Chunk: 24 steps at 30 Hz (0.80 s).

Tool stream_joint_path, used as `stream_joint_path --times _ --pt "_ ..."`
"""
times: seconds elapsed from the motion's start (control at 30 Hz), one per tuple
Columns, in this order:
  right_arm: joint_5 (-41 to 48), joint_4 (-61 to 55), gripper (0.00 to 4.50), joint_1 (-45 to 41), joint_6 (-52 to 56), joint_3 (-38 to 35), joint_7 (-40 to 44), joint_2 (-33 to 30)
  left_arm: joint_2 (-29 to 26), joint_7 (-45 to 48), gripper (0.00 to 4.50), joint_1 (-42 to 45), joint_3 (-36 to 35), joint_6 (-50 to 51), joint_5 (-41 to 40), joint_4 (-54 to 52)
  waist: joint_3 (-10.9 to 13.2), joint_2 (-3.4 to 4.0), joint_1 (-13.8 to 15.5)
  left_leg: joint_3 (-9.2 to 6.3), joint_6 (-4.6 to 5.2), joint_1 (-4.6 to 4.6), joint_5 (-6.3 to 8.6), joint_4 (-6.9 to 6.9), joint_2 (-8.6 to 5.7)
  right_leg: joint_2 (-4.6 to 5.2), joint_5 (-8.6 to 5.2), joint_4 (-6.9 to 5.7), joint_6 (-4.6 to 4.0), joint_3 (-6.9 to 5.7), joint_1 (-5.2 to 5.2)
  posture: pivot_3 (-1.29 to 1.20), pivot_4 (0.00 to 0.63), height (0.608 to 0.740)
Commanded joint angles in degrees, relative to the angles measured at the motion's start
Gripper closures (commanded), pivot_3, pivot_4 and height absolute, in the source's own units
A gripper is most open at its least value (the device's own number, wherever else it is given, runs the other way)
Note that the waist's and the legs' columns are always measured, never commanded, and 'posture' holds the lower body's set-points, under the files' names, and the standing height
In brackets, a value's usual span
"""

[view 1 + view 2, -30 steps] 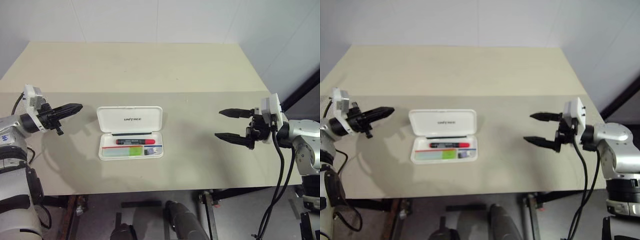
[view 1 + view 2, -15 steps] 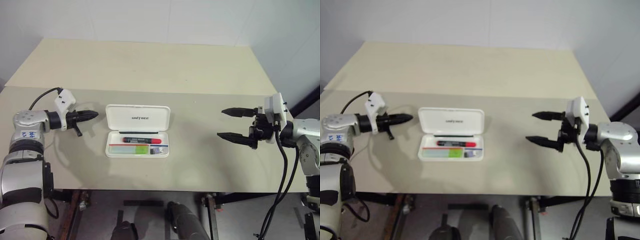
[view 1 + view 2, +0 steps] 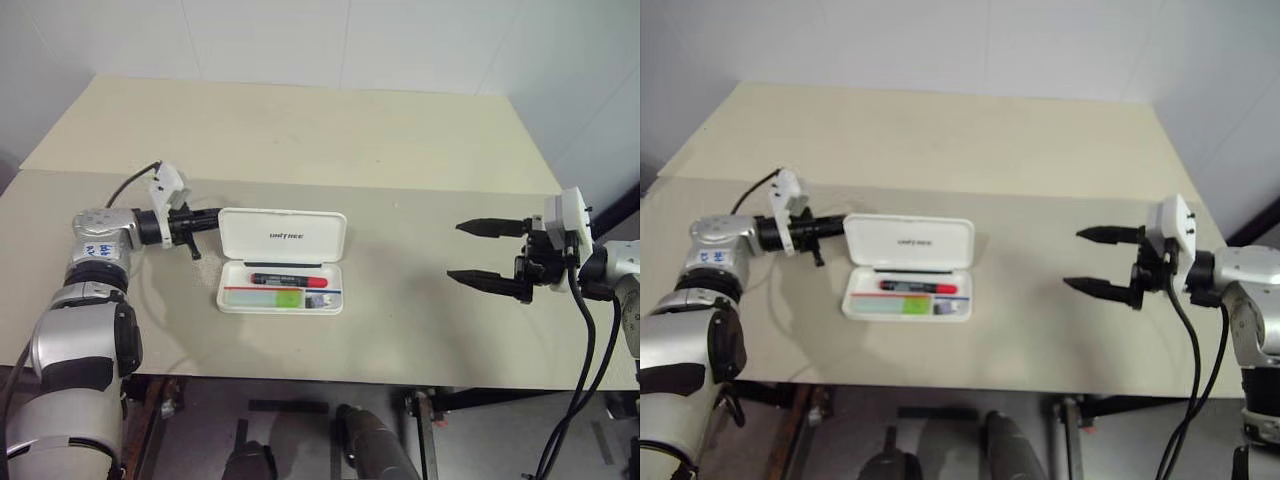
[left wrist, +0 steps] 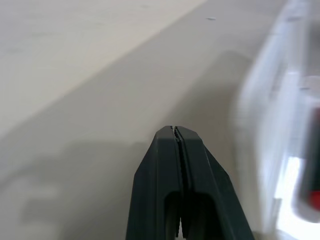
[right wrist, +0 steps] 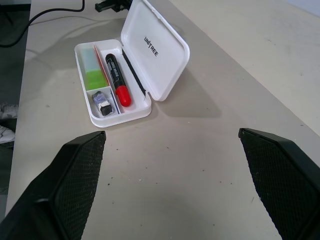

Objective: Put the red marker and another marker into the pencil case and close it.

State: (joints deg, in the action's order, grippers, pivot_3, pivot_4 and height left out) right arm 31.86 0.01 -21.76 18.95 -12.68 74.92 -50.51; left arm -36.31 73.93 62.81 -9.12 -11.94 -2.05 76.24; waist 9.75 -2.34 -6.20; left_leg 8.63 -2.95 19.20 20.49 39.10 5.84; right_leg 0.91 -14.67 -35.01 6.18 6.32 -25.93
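- The pencil case [image 3: 281,260] lies open on the beige table [image 3: 400,140], a little to the robot's left of the middle, with its lid [image 3: 283,235] raised at the far side and the lettering facing the robot.
- The red marker [image 3: 289,279] lies lengthwise in the tray's far lane, red cap toward the robot's right.
- The green highlighter [image 3: 272,298] lies in the near lane, parallel to the red marker and just beside it, its brighter green cap toward the right.
- A small dark piece [image 5: 104,102] sits in the little compartment at the right end of the tray, next to the highlighter's cap.
- The left gripper [image 3: 208,216] reaches in level from the robot's left, fingers clenched together on nothing, its tip just beside the left edge of the raised lid; I cannot tell whether it touches.
- In the left wrist view the two black fingers [image 4: 160,190] press flat against each other, with the case's white edge blurred close by.
- The right gripper [image 3: 490,254] hangs well apart from the case on the robot's right, its two fingers spread wide and empty, pointing toward the case.
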Motion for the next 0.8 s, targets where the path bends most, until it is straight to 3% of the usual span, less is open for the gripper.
stream_joint_path --times 0.03,0.43,0.8 --pt "1.34 -2.31 0.0 0.73 0.08 -3.32 -0.87 -1.44 0.54 3.84 4.47 2.82 -1.39 1.07 -1.58 -0.67 0.0 0.0 0.01 -0.02 0.0 0.01 0.0 0.0 0.0 0.0 0.0 0.0 0.01 0.0 0.01 0.0 0.15 0.74" --pt "1.6 -0.81 0.0 1.77 0.06 -4.52 0.04 -3.01 1.58 18.49 4.47 4.16 -0.41 1.24 -3.24 -2.75 0.0 -0.01 0.04 -0.11 0.1 -0.01 0.06 0.0 -0.02 0.01 0.03 0.09 0.05 -0.01 0.16 0.0 0.15 0.74" --pt "4.96 1.14 0.0 1.14 1.52 -7.65 0.47 -3.06 0.79 18.57 4.47 -3.54 15.21 2.58 -15.95 -16.11 0.01 0.0 0.54 -0.11 0.1 -0.03 0.06 0.01 0.01 0.01 0.03 0.06 0.05 0.0 0.17 0.0 0.15 0.74"
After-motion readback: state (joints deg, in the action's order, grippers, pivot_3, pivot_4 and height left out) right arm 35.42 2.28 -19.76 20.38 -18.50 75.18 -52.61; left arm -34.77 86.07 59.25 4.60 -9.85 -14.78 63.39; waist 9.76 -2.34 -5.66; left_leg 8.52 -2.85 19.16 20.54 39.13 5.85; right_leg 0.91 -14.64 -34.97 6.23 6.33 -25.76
